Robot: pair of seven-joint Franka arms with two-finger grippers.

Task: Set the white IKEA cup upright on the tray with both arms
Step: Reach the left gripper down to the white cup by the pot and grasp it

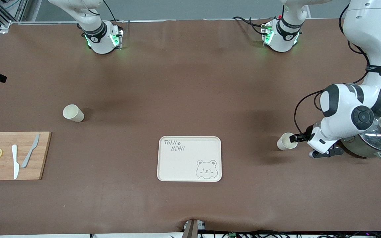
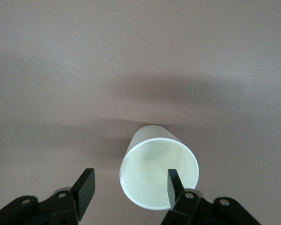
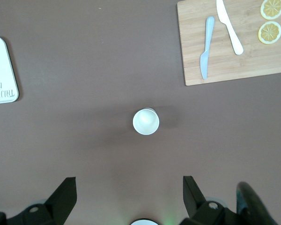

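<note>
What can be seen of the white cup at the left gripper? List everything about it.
The white cup is plain, smooth and off-white, plastic by its look, with no handle or print. It stands upright on the brown table, its open mouth facing up and showing an empty inside. It sits toward the left arm's end of the table, beside the tray. One of the gripper's fingers reaches into the mouth, the other stands outside the wall; a firm grip cannot be told.
</note>
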